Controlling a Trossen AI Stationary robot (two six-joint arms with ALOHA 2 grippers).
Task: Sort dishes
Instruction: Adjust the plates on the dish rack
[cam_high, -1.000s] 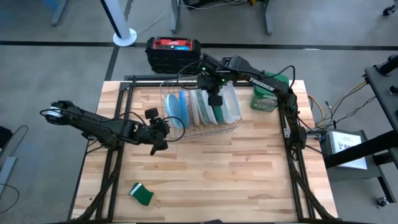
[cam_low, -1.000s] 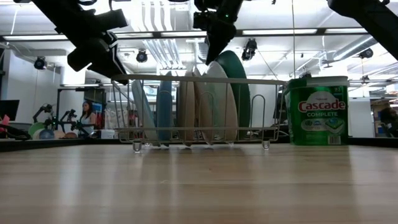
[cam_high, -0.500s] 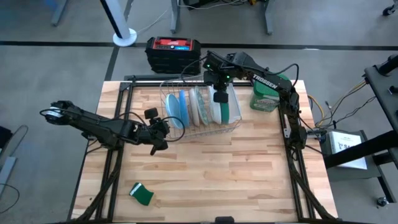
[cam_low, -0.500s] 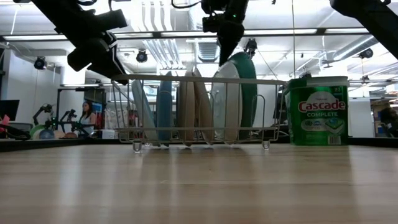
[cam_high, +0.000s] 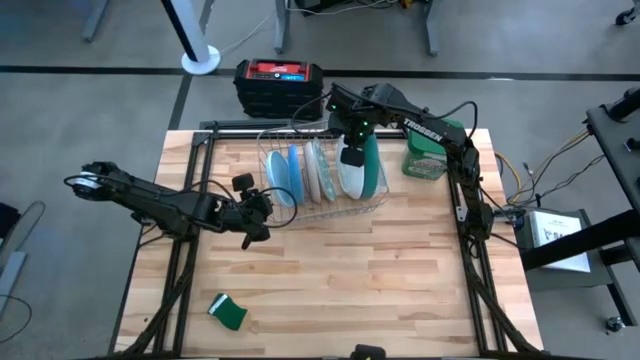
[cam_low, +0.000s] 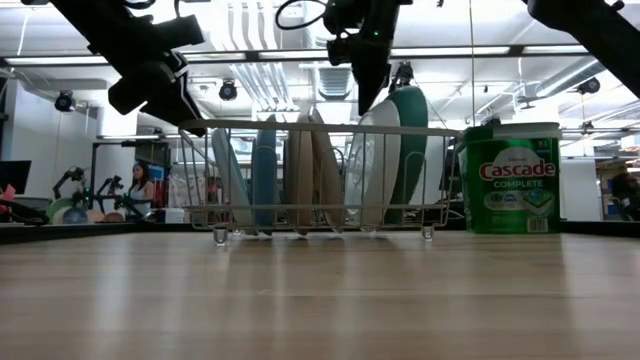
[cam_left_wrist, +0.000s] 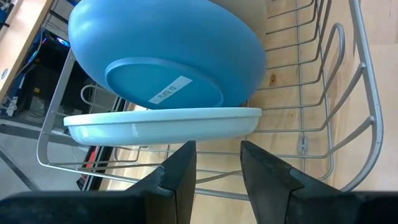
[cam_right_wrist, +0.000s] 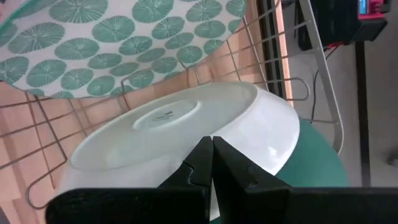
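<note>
Overhead, finds a wire rack (cam_high: 378, 205) at the far middle of the wooden table (cam_high: 330, 290), holding every dish on edge. Counts, from the left arm's side across: light blue plates (cam_high: 285, 176), cream plates (cam_low: 305, 170), a white plate (cam_high: 350, 172), then a teal-backed plate (cam_low: 410, 135) leaning behind the white one and touching it. Places the right gripper (cam_high: 352, 142) just above the white plate's top edge, jaws pressed together and pinching nothing (fingers (cam_right_wrist: 202, 163) meet with no gap in the right wrist view, the plate's pale underside lying just beyond them). Picks out from that wrist a plate printed with teal fan shapes (cam_right_wrist: 124, 43) in a slot beside the white one, though cannot tell which side. Puts the left gripper (cam_high: 262, 206) low beside the rack's left end, near the light blue plates, jaws spread with only air between them. Notes from the left wrist a blue plate's back with a small sticker, and a paler rim under it. Spots a green sponge (cam_high: 229, 313) on the near left of the table, well apart from the rack, and a green-lidded detergent tub (cam_low: 516, 180) just beside the rack's right end.
</note>
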